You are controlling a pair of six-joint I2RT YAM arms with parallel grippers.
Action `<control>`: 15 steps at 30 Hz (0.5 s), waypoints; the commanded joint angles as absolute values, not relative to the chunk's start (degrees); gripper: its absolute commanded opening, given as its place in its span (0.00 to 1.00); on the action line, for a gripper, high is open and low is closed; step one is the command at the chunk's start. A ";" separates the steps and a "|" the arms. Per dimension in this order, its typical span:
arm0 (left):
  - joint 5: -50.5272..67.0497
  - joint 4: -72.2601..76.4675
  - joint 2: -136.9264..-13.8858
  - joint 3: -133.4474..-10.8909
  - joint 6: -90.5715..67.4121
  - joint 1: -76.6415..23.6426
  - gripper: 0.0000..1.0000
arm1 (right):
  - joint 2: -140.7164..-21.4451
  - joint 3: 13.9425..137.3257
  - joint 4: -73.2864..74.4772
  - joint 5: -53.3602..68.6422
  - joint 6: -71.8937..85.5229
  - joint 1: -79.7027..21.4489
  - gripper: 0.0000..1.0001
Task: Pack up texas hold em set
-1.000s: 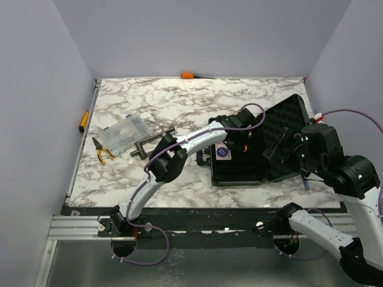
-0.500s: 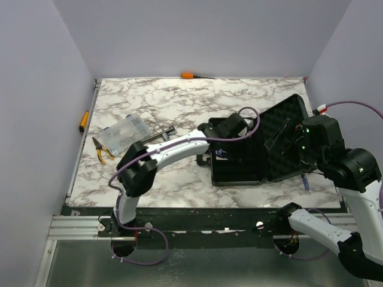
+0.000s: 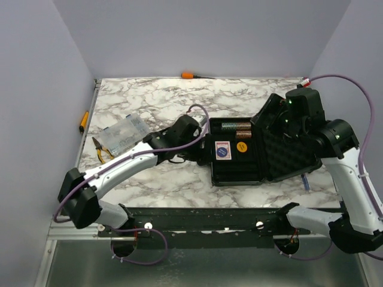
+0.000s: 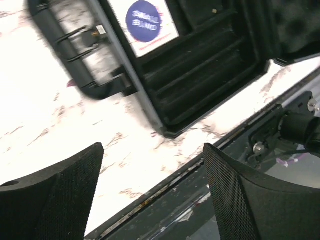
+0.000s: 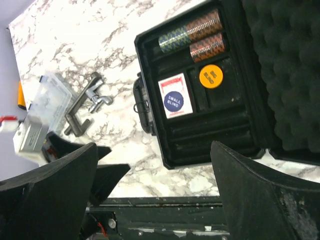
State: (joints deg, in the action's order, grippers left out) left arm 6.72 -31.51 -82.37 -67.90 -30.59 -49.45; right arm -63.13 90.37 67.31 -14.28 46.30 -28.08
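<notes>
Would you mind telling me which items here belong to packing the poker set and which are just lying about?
Belongs: black case, chip stacks, card deck, blue disc, orange disc.
Lying about: clear plastic box, grey clamp, pliers, orange screwdriver.

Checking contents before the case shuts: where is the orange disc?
In the right wrist view the orange disc lies in the open black case, right of the card deck topped by the blue disc, below the chip stacks.
</notes>
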 commanded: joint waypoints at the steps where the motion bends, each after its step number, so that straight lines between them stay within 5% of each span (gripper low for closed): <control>1: 3.62 -32.12 -73.02 -62.04 -30.34 -45.02 0.85 | -67.60 95.49 63.71 -14.98 42.91 -28.32 1.00; 9: 2.37 -35.28 -60.64 -54.28 -31.00 -39.36 0.88 | -79.75 106.70 67.91 -22.04 36.02 -26.92 1.00; 15: 2.04 -37.86 -56.06 -50.01 -31.03 -38.26 0.88 | -85.00 108.70 67.98 -14.13 33.66 -9.45 1.00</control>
State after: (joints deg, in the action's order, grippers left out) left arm 3.44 -34.57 -58.52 -52.77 -30.79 -39.00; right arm -82.76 107.26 66.08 -16.75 36.53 -20.45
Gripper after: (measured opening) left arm 0.878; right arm 0.998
